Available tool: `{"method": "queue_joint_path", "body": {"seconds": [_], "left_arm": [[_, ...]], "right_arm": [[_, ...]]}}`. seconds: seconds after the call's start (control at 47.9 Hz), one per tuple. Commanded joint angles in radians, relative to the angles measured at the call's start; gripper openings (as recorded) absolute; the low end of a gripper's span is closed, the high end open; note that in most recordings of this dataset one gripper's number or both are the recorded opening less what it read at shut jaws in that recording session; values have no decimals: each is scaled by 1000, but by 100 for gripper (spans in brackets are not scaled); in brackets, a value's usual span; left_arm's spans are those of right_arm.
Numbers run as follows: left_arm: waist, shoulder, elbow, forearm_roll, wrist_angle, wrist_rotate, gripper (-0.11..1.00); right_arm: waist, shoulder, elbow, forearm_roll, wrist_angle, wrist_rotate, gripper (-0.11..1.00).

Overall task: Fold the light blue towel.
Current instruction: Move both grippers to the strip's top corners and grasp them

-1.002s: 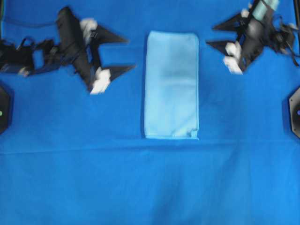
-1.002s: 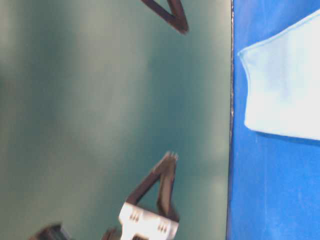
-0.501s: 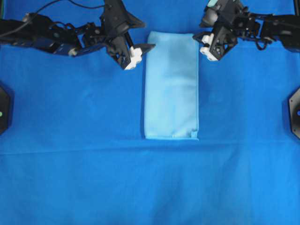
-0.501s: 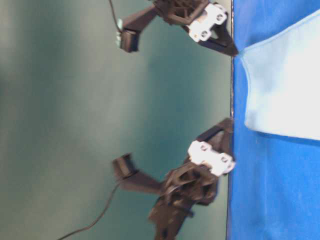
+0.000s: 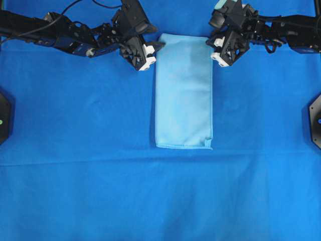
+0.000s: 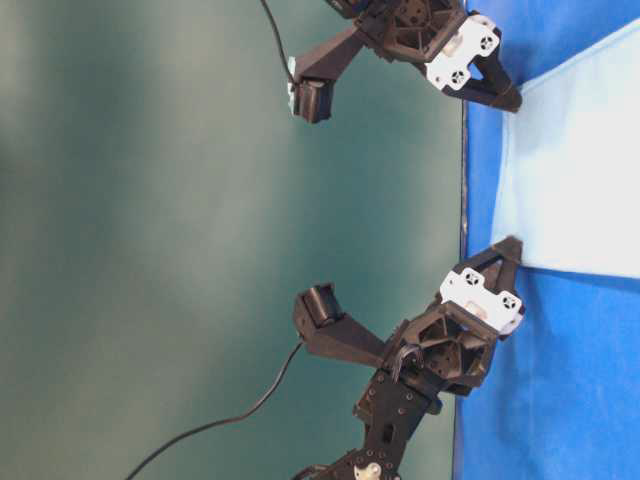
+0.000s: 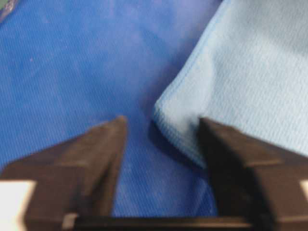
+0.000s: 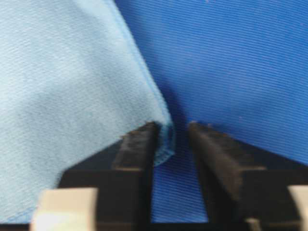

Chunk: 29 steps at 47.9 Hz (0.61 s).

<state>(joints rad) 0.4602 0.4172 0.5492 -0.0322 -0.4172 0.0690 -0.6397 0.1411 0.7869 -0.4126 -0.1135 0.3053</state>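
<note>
The light blue towel lies flat as a narrow, upright rectangle in the middle of the overhead view. My left gripper is down at its far left corner. In the left wrist view the jaws straddle that corner, with a clear gap and the right finger on the towel. My right gripper is at the far right corner. Its jaws stand narrowly apart, with the hemmed corner of the towel against the left finger.
A darker royal-blue cloth covers the whole surface. Black fixtures sit at the left edge and right edge. A dull green wall stands behind the arms, with a cable hanging there.
Both arms swung in from wide of the towel and came down at its two far corners. Both pairs of jaws have narrowed. The towel has not moved.
</note>
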Motion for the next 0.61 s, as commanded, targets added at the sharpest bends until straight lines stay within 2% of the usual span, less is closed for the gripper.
{"method": "queue_joint_path", "body": {"seconds": [0.0, 0.104, 0.188, 0.439, 0.585], "left_arm": [[3, -8, -15, 2, 2, 2, 40], [-2, 3, -21, 2, 6, 0, 15], [-6, 5, -26, 2, 6, 2, 2], [-9, -3, -25, 2, 6, 2, 2], [-9, -58, -18, 2, 18, 5, 2]], "right_arm": [[0, -9, -2, -3, -11, -2, 31], [8, -9, -2, -5, -21, -8, 7], [12, -9, 0, -6, -32, -8, 4], [14, -12, -6, -6, -34, -6, 4], [12, -58, -8, -6, -15, -8, 4]]}}
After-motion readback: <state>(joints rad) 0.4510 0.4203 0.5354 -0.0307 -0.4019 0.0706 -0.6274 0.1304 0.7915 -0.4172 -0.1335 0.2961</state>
